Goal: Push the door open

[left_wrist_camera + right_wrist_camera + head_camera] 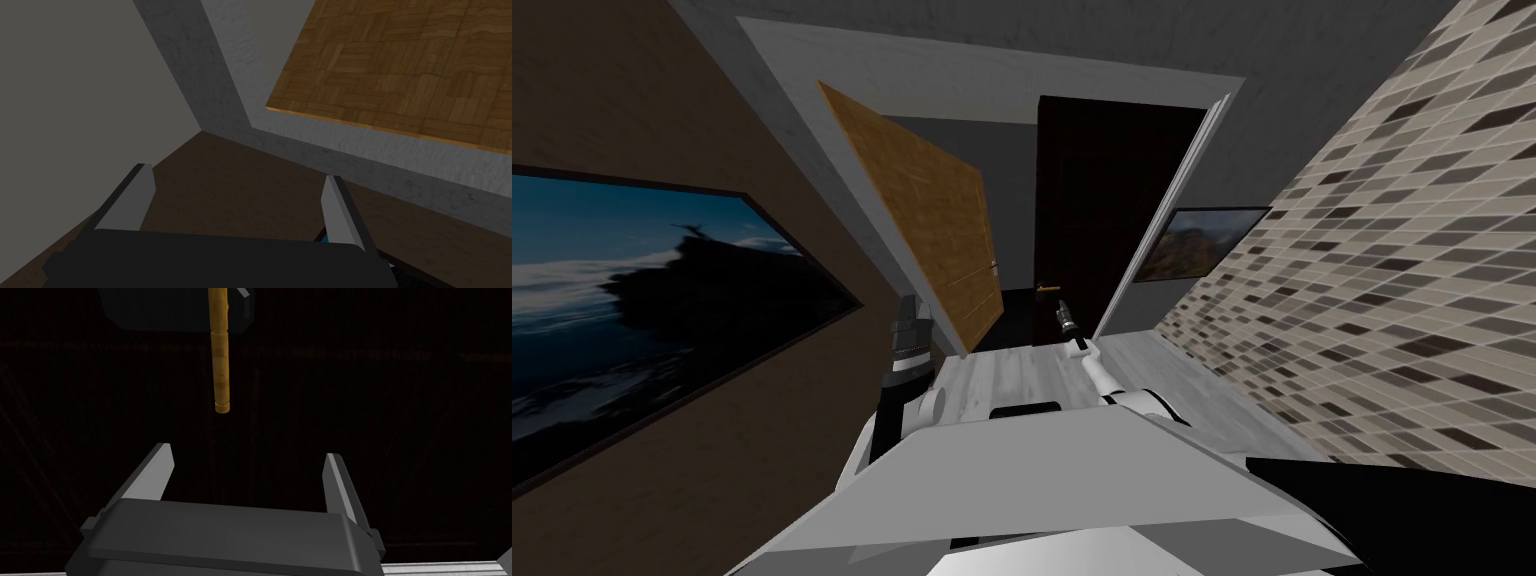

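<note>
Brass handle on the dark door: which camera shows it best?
Right wrist view: the brass handle hangs large against the dark door, just past the open right hand. Head view shows the brass handle as a tiny bar far off. Left wrist view faces the wooden door and grey door frame instead.

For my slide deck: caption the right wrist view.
Open right gripper faces a dark door, golden handle ahead, untouched.
</note>
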{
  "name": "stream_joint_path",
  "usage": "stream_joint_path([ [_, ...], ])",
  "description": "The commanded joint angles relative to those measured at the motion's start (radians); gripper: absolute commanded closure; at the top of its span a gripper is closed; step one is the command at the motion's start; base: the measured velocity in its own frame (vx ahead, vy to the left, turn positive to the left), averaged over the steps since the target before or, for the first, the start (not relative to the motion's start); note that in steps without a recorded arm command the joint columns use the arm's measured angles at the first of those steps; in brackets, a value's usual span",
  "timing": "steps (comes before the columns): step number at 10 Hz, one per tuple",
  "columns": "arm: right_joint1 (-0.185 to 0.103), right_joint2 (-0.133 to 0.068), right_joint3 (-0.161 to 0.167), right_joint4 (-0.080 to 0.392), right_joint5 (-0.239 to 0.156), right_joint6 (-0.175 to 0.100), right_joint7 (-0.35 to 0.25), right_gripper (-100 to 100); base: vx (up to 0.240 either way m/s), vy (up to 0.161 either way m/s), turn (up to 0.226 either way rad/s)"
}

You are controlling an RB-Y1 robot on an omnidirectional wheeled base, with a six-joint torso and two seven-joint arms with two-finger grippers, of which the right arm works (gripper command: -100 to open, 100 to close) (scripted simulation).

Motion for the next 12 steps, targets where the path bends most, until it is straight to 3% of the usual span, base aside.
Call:
stream_joint_path([
  [1, -0.028, -0.005, -0.002, 0.05, -0.002, 0.001, -0.006, -100, 0.054, -0.015, 0.022],
  [2, -0.05, -0.008, -0.003, 0.08, -0.003, 0.002, -0.01, -100, 0.073, -0.03, 0.035],
  [3, -0.05, -0.008, -0.003, 0.084, -0.003, 0.002, -0.01, -100, 0.056, -0.023, 0.015],
  [7, -0.122, -0.018, -0.007, 0.195, -0.006, 0.007, -0.025, -100, 0.08, -0.015, 0.025],
  [8, -0.122, -0.018, -0.007, 0.199, -0.006, 0.007, -0.025, -100, 0.051, -0.023, 0.011],
  [9, -0.146, -0.021, -0.008, 0.238, -0.007, 0.009, -0.03, -100, 0.069, -0.025, 0.023],
  [12, -0.172, -0.025, -0.01, 0.279, -0.008, 0.01, -0.036, -100, 0.057, -0.017, 0.015],
])
